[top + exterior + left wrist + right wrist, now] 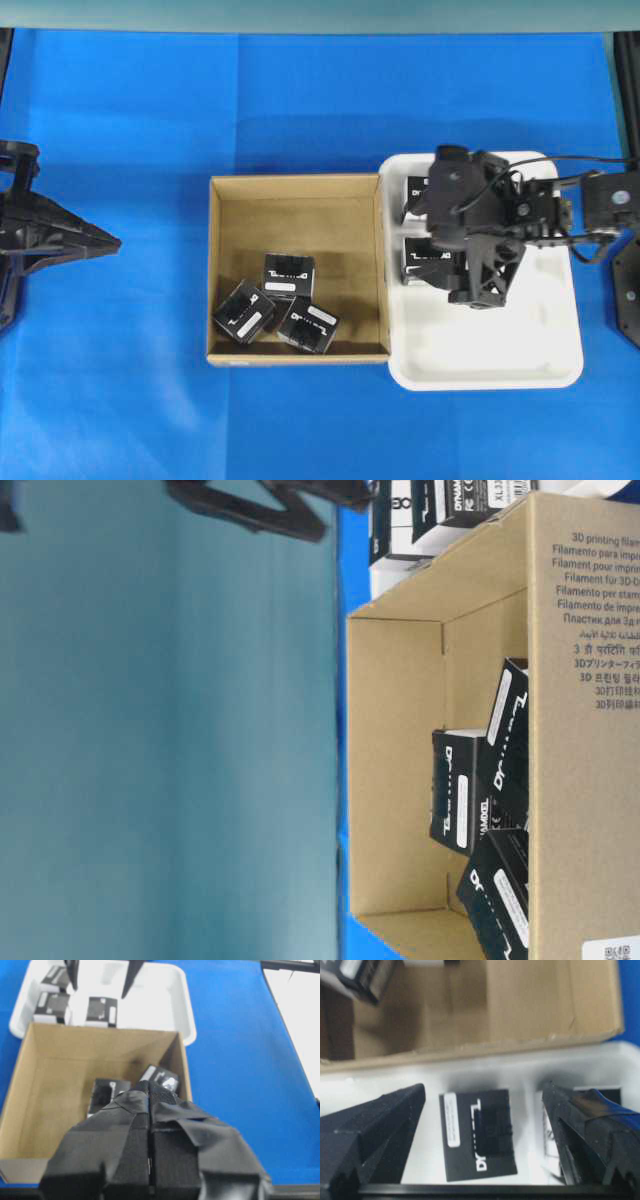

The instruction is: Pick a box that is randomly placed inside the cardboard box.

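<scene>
Right gripper [425, 245] over white tray [530, 350], jaws wide apart, nothing held

Carton [297, 197] on blue cloth [120, 380], its right wall touching the tray; three black boxes lie in its near corner: one [289, 275] in the middle, one [244, 311] to its left, one [309, 324] to its right, all tight together; wrist view shows another black box [479, 1133] lying flat on the tray between the spread fingers [375, 1125], untouched; more boxes beside it; left gripper [149, 1110] jaws pressed together, empty, parked well left of the carton
</scene>
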{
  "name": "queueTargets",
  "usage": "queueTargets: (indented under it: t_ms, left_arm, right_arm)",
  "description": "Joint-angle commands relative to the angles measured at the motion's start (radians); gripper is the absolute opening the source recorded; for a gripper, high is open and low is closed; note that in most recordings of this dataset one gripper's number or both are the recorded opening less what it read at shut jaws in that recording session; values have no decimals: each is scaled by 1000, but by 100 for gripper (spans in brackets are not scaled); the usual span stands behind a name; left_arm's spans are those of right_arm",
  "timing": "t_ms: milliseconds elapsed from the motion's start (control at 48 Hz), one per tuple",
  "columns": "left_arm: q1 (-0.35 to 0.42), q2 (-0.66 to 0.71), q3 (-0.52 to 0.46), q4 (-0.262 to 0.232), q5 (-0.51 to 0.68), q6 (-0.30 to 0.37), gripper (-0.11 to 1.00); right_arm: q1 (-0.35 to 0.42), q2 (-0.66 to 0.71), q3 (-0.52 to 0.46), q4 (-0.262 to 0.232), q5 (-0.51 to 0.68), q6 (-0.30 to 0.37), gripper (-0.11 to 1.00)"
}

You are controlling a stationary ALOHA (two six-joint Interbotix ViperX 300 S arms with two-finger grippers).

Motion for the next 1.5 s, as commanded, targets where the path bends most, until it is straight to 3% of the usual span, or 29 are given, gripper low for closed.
queueTargets:
  t_ms: [0, 645, 1062, 1478]
  left_arm:
    - [6, 5, -14, 3, -5, 0, -7]
    - [-5, 3, -20, 3, 2, 2, -7]
    - [-5, -9, -21, 3, 0, 12, -7]
    - [-5, -11, -20, 3, -5, 5, -7]
  right_arm:
    - [0, -37, -3, 2, -26, 0, 96]
    - [14, -293, 89, 3, -150, -2, 96]
    - [41, -517, 144, 2, -107, 0, 96]
    - [41, -603, 166, 3, -35, 2, 96]
